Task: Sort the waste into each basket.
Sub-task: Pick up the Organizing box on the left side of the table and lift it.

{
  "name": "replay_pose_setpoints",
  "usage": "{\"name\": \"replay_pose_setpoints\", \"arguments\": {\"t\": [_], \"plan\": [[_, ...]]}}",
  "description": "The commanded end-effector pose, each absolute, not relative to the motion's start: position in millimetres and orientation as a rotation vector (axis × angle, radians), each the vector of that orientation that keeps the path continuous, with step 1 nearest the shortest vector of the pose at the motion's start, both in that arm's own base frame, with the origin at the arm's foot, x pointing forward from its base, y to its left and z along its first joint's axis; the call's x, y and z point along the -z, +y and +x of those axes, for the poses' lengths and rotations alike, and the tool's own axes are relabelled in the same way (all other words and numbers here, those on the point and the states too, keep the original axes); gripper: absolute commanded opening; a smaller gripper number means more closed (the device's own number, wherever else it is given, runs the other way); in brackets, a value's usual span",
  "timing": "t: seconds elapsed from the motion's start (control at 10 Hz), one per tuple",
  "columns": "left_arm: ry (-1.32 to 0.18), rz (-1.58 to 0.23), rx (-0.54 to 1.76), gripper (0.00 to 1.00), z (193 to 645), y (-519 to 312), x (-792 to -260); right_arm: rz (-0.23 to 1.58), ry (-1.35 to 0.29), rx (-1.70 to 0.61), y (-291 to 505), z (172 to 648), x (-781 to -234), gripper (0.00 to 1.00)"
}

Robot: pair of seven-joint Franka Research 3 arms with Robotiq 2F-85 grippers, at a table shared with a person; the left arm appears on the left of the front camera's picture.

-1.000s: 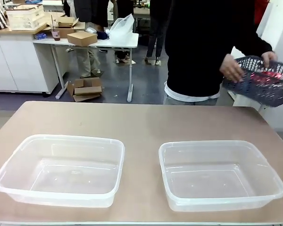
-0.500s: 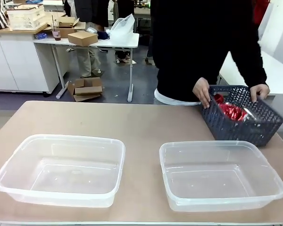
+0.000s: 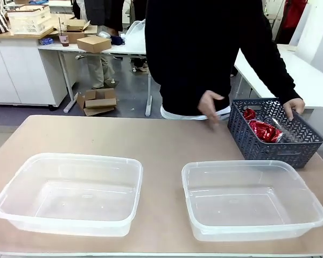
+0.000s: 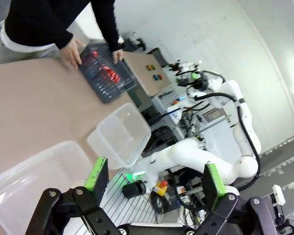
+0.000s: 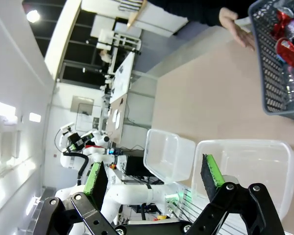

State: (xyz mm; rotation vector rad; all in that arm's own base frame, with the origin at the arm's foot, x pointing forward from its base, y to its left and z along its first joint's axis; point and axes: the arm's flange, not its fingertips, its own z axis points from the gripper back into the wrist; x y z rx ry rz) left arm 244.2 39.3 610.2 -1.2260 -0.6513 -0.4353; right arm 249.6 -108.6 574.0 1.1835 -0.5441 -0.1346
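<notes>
A dark blue lattice basket [image 3: 269,150] stands at the table's far right and holds the waste: crushed red cans [image 3: 264,130] and a clear bottle [image 3: 287,129]. One of the person's hands [image 3: 294,105] rests on its rim, the other hand [image 3: 212,106] hovers left of it. Two clear tubs stand empty near the front: the left tub [image 3: 70,157] and the right tub [image 3: 234,163]. My left gripper [image 4: 154,178] hangs open high above the table, with the basket [image 4: 118,93], red cans [image 4: 108,74] and a tub [image 4: 121,131] below. My right gripper [image 5: 152,175] is open too, above the basket [image 5: 272,73] and tubs [image 5: 169,154].
The person in a black top stands at the far edge behind the basket. Bare tabletop [image 3: 124,137] stretches between the tubs and the far edge. A white side table [image 3: 307,75] stands beyond the table's right end.
The person brought the blue basket from the air at the right down onto the table's far right. One hand let go and swung left; the person leaned in.
</notes>
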Motion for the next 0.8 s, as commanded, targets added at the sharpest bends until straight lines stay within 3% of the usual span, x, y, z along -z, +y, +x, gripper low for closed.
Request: {"name": "replay_pose_setpoints", "arguments": {"t": [0.0,0.3,0.5,0.7], "plan": [[-0.548,-0.999,0.461,1.00,226.5,37.2,-628.2,1.173,-0.538,0.114,-50.2,253.0,-598.6,1.00],[-0.370,-0.541,0.282,1.00,185.3,64.9,-624.2,0.994,-0.381,-0.090,114.3,250.5,-570.3,1.00],[-0.310,-0.447,0.259,1.00,183.7,82.0,-590.9,0.928,-0.273,-0.220,203.4,233.4,-531.1,1.00],[-0.312,-0.510,0.278,1.00,197.9,93.2,-537.6,0.828,-0.219,-0.320,250.0,206.6,-488.9,1.00]]}}
